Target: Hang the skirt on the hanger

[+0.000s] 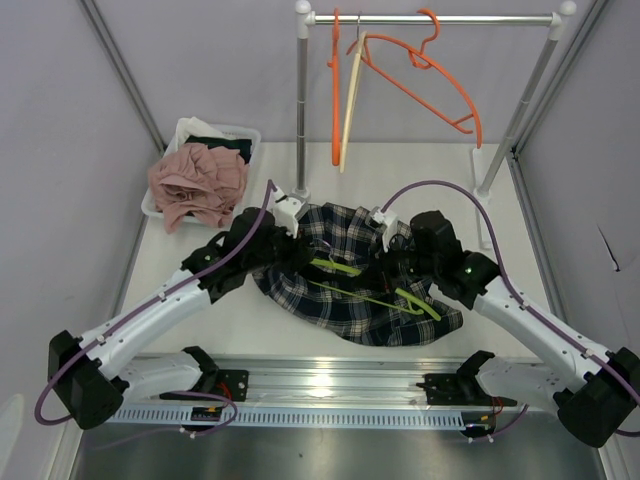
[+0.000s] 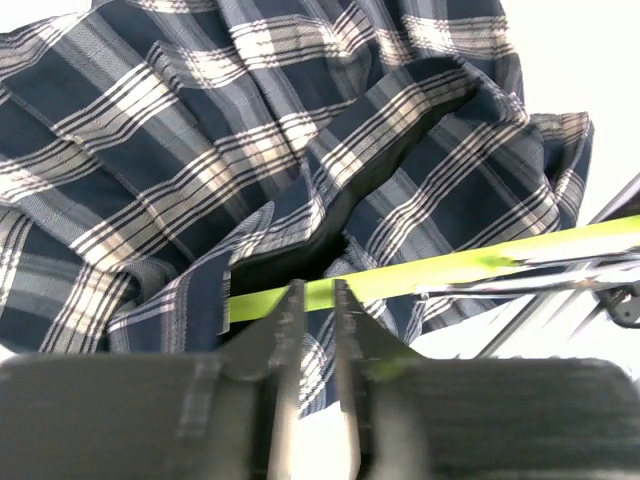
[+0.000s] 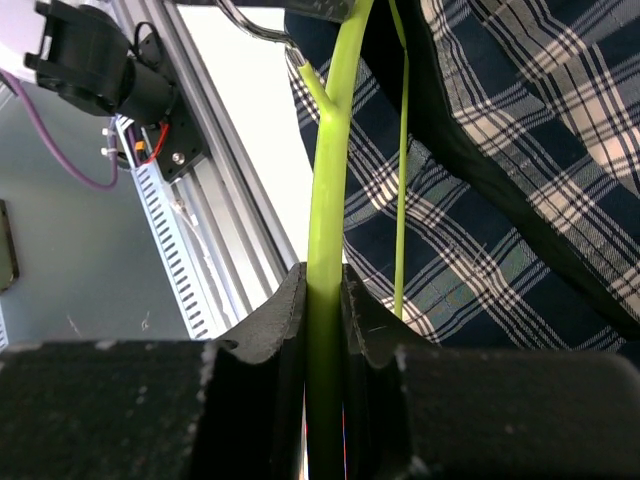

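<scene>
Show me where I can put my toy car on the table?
Bare spots: under the rack, between its two poles and the skirt; and the front strip between skirt and metal rail. Crowded: the middle, with skirt and green hanger, and the basket corner.

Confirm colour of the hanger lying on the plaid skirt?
Lime green hanger; shows best in right wrist view.
</scene>
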Available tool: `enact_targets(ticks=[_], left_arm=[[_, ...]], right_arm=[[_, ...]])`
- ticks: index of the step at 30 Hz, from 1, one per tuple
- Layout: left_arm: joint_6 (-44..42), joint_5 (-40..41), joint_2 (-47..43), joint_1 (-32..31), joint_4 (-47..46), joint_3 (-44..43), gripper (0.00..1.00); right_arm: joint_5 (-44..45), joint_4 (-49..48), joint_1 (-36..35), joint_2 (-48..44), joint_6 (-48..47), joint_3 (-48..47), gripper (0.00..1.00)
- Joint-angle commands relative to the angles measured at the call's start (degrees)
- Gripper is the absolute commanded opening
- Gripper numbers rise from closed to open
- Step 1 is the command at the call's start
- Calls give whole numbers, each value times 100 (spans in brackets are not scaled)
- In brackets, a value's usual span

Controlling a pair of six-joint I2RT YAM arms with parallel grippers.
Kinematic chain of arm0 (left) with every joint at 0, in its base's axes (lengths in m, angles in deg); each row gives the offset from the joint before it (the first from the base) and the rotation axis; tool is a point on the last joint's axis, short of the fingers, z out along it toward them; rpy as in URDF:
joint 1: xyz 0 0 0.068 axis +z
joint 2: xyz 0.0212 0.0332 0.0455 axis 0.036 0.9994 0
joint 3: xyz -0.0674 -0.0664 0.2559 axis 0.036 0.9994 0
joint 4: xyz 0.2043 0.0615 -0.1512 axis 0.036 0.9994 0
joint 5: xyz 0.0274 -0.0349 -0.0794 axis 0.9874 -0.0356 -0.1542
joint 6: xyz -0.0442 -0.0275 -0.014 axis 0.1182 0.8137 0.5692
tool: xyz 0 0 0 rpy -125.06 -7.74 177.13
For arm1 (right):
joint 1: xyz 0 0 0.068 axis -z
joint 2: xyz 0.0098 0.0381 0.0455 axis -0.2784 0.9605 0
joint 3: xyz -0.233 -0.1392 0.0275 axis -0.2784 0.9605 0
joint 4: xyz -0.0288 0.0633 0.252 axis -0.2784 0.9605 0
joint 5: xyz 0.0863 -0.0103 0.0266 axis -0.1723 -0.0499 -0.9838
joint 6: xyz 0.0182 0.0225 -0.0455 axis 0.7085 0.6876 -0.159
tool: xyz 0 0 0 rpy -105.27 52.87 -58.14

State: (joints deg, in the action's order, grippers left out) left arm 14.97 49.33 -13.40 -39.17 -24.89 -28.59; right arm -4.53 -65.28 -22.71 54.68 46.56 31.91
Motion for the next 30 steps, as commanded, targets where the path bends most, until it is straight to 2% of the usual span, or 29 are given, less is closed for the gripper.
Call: enact_targets(ticks=[1,6,15,18,21,25,28,30], left_arm=[[109,-355,67,-43,-520,128,28],[39,4,-64,-34,-345,120,40],[-75,399,-442,-34,85,155,55],[-49,549,-600,-34,217,67,56],[-49,1058,-619,-43,551,-117,57],[4,1918,-329,-34,1288,-311,57],[92,2140,-56,-43,1536,-337,57],[127,2246,23,-34,1510,-276,63]], right_arm=[[100,-652,37,-160,100,100,0],[74,-740,82,-152,145,259,0],[-14,-880,134,103,136,268,0],[-40,-898,126,174,136,241,0],[-75,-881,143,235,83,180,0],[-40,-793,152,314,22,48,0],[-57,-766,152,376,-13,-22,0],[-93,-793,152,402,-5,-22,0]])
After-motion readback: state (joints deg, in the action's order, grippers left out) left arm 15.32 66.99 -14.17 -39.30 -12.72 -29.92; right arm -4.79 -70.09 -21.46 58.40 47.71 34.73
